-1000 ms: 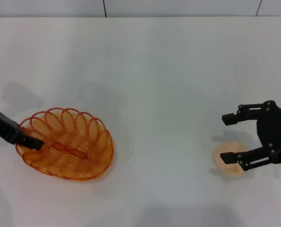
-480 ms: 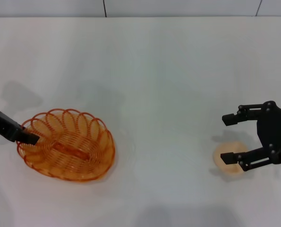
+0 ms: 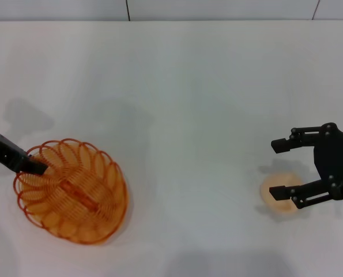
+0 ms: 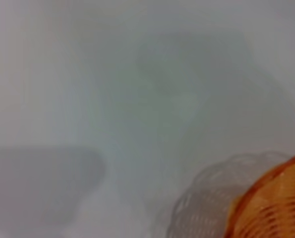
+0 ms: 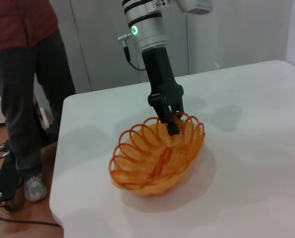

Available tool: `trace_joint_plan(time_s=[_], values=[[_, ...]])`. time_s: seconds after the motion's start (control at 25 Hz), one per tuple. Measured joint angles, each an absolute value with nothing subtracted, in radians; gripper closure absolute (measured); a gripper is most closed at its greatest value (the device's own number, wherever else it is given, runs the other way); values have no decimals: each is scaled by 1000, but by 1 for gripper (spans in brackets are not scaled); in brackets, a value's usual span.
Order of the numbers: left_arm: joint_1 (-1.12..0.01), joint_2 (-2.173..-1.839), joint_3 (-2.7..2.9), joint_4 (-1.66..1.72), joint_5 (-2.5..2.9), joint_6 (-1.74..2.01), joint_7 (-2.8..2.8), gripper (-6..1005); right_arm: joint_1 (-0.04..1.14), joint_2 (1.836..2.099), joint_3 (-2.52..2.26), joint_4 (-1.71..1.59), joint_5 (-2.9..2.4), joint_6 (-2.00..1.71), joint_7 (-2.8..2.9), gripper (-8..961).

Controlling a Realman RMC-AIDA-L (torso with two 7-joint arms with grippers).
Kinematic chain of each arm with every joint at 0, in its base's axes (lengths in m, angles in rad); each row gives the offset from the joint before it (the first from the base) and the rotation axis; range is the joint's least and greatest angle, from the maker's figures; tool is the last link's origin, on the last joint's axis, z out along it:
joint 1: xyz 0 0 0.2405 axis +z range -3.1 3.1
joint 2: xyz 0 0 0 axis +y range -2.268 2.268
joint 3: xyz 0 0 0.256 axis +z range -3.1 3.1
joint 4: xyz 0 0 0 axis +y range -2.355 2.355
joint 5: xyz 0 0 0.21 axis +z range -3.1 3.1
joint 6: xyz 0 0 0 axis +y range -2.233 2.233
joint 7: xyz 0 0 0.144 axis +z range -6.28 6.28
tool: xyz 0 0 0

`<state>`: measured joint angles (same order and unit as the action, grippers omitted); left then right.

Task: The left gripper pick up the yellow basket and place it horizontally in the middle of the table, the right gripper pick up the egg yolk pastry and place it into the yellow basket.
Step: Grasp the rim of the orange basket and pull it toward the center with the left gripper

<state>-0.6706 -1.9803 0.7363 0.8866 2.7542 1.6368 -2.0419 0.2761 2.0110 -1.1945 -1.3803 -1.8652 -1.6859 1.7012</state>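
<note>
The yellow basket [image 3: 73,199] sits at the near left of the white table [image 3: 183,92]. My left gripper [image 3: 37,168] is closing on its looped rim at the far-left end. The right wrist view shows the same claw [image 5: 173,125] closing on the rim, with the basket [image 5: 154,158] tilted and raised at that end. An edge of the basket shows in the left wrist view [image 4: 273,208]. My right gripper [image 3: 278,169] is open at the right, hovering over the egg yolk pastry [image 3: 282,206]. Its nearer finger crosses the pastry and its other finger is beyond it.
A person in dark trousers [image 5: 18,84] stands off the table's left end, with cables on the floor [image 5: 1,183]. The table's edge [image 5: 58,168] runs close to the basket on that side.
The basket has swung round at my left gripper, turning from lying crosswise to slanting, and has shifted nearer and left. The right gripper and pastry have not moved.
</note>
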Motion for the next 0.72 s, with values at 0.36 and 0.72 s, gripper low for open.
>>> trace_joint_plan(time_s=[0.36,0.72], values=[[-681,-1975,734,889,2749,1645,-2040,818,276,2011,-1188,-1379,-1865,-1686,1701,97],[-688,-1974,736,898,2744,1675,-2034,886,276,2011,-1186,-1376,-1865,-1686,1700,97]])
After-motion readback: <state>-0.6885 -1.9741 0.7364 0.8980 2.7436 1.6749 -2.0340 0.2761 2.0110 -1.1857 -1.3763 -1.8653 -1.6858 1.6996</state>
